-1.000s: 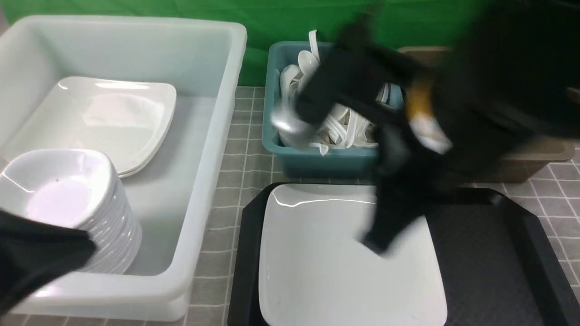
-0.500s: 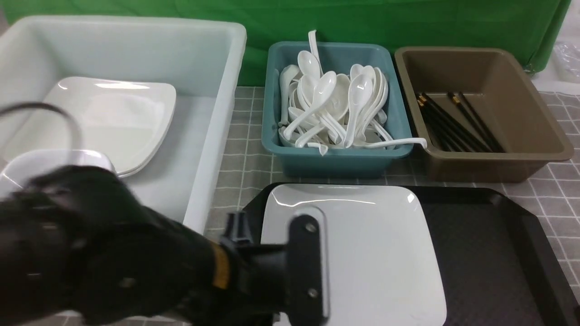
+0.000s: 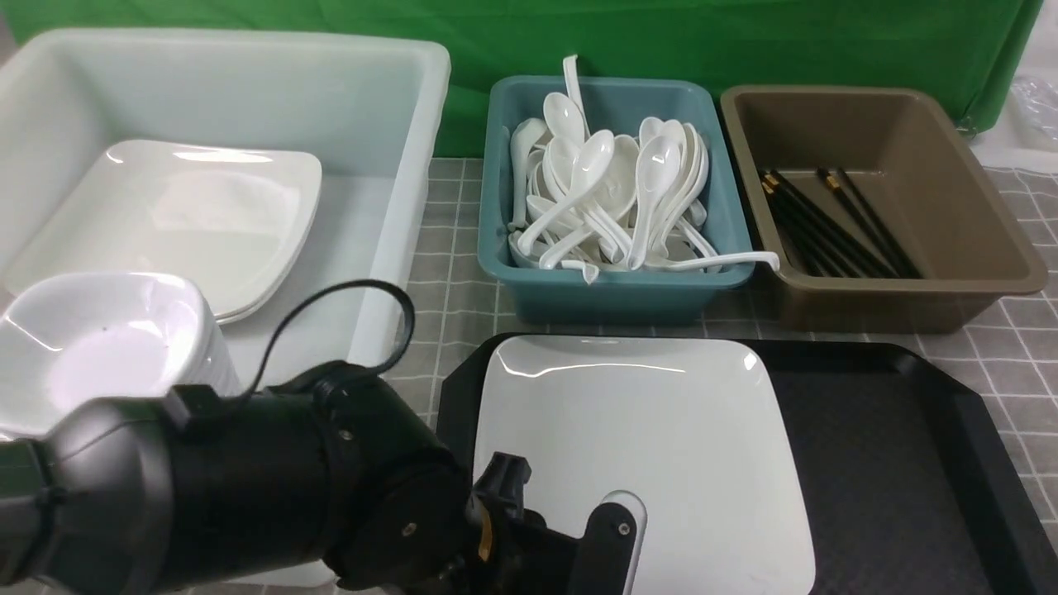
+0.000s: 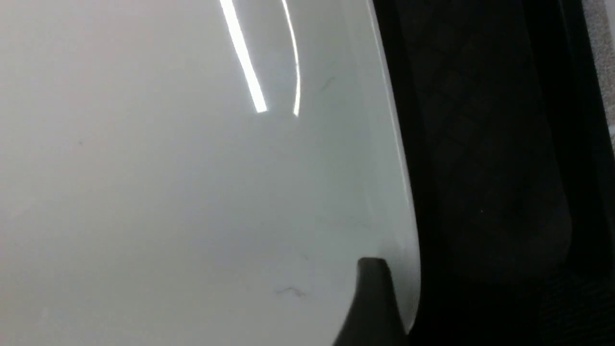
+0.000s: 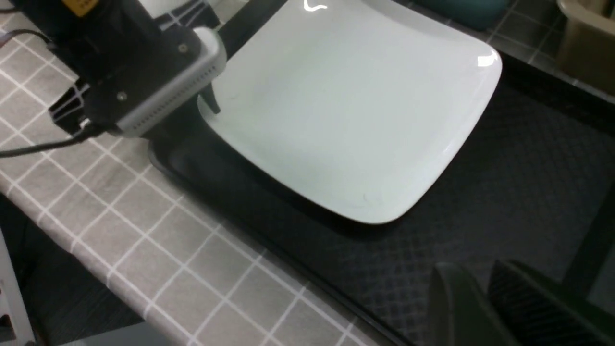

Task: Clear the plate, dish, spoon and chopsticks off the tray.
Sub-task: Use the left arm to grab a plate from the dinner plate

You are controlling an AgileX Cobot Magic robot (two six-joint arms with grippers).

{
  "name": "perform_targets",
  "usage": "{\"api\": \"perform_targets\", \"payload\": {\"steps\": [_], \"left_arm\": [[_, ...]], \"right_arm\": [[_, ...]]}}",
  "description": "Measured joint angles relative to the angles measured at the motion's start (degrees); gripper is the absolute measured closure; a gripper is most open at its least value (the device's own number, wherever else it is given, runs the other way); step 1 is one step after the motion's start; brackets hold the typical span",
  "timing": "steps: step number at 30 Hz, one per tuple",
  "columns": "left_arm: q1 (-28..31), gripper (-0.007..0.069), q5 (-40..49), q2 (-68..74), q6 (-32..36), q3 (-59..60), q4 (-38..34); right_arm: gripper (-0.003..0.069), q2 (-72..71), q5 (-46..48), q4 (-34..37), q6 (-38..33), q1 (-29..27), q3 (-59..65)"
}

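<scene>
The large white square plate [image 3: 645, 446] lies on the left half of the black tray [image 3: 893, 463]; nothing else is on the tray. My left gripper [image 5: 204, 108] is open at the plate's near left corner. One of its fingers [image 4: 372, 293] hangs just above the plate's [image 4: 192, 192] rim, and the other does not show. My right gripper [image 5: 475, 269] hovers over the tray's bare floor [image 5: 528, 168], fingers slightly apart and empty. Spoons [image 3: 612, 190] fill the teal bin. Chopsticks [image 3: 826, 219] lie in the brown bin. Dishes [image 3: 99, 347] are stacked in the white tub.
The white tub [image 3: 397, 207] at the left also holds square plates [image 3: 190, 215]. The teal bin [image 3: 612, 289] and brown bin [image 3: 909, 297] stand just behind the tray. A spoon handle [image 3: 736, 260] sticks out over the teal bin's rim. A green cloth hangs behind.
My right arm has pulled back from over the teal bin and left the front view. My left arm has swung from the white tub to the plate's near left corner.
</scene>
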Motion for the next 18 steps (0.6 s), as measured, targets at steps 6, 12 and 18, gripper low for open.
{"api": "perform_targets", "payload": {"steps": [6, 12, 18], "left_arm": [[0.00, 0.0171, -3.51, 1.62, 0.17, 0.00, 4.42], [0.35, 0.0190, -5.96, 3.88, -0.55, 0.00, 7.25], [1.83, 0.0200, -8.63, 5.11, -5.18, 0.00, 11.12]], "right_arm": [[0.0512, 0.00, 0.00, 0.03, -1.38, 0.00, 0.00], [0.0505, 0.00, 0.00, 0.03, -1.53, 0.00, 0.00], [0.0501, 0.00, 0.00, 0.34, -1.55, 0.00, 0.00]]}}
